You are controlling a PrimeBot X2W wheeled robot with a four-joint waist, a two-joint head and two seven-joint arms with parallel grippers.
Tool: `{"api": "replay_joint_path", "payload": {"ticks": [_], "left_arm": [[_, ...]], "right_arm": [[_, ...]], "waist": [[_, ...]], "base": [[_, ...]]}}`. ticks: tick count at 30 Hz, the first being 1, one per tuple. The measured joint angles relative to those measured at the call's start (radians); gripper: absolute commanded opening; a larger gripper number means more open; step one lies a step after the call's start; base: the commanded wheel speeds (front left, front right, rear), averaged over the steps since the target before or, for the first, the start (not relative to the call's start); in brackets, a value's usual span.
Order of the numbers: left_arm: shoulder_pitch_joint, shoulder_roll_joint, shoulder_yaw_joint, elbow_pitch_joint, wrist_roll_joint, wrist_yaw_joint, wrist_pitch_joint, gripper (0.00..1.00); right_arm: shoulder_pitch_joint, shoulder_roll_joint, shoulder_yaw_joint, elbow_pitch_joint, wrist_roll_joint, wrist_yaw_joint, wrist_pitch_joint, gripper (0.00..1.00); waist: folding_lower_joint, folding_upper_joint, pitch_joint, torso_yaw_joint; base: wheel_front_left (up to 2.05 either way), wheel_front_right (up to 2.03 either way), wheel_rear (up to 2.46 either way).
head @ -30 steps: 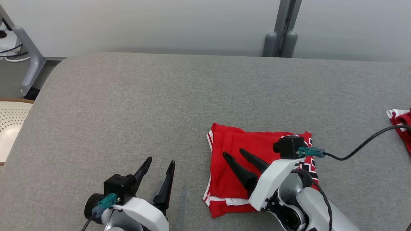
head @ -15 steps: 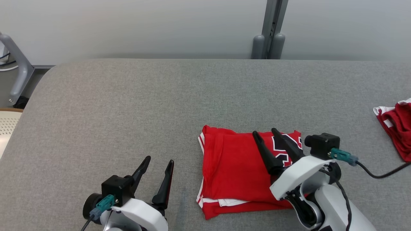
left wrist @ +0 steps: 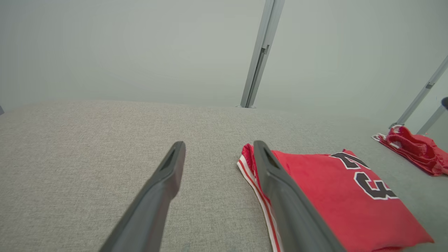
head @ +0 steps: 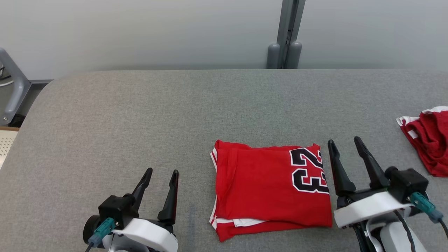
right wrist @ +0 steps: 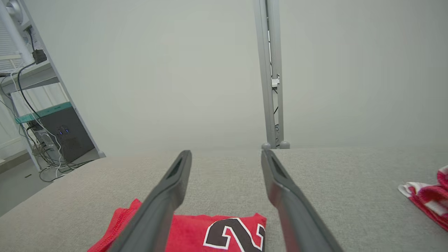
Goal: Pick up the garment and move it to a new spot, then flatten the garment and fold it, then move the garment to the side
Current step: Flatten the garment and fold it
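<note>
1. The red garment lies folded into a flat rectangle on the grey padded table, near the front edge and a little right of the middle. A black-and-white 23 shows on its right part, and white-striped hems run along its left edge.
2. The left gripper sits at the front left with its two dark fingers spread apart and nothing between them. It is left of the garment, with bare table in between (its wrist view overlaps one finger with the striped hem, but only by line of sight).
3. The right gripper stands just beside the garment's right edge, its fingers also apart and empty. A thin strip of table separates the inner finger from the cloth.
4. A second red-and-white cloth lies crumpled at the table's right edge, well apart from the folded garment.
5. A grey metal post rises behind the table against the pale wall.
</note>
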Motion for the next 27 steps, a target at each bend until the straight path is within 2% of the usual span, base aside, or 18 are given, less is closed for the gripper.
{"api": "replay_joint_path", "payload": {"ticks": [5,9,13,27], "left_arm": [[0.026,-0.014,0.045,0.012,0.023,0.008,-0.011,1.00],[0.046,-0.036,0.102,-0.009,0.063,0.013,-0.013,1.00],[0.081,-0.055,0.145,-0.012,0.105,-0.005,-0.013,1.00],[0.109,-0.110,0.231,0.026,0.187,-0.068,-0.013,1.00]], "right_arm": [[0.083,0.008,-0.067,-0.091,-0.068,0.000,-0.005,1.00],[0.127,0.011,-0.095,-0.132,-0.078,0.000,-0.005,1.00],[0.153,0.012,-0.111,-0.153,-0.063,0.000,-0.006,1.00],[0.171,0.012,-0.125,-0.114,-0.049,0.000,-0.002,1.00]], "waist": [[-0.0001,0.0000,-0.010,-0.012],[0.0000,0.0000,-0.018,-0.021],[0.0000,0.0000,-0.024,-0.027],[0.0000,0.0000,-0.037,-0.024]], "base": [[0.00,0.00,0.00],[0.00,0.00,0.00],[0.00,0.00,0.00],[0.00,0.00,0.00]]}}
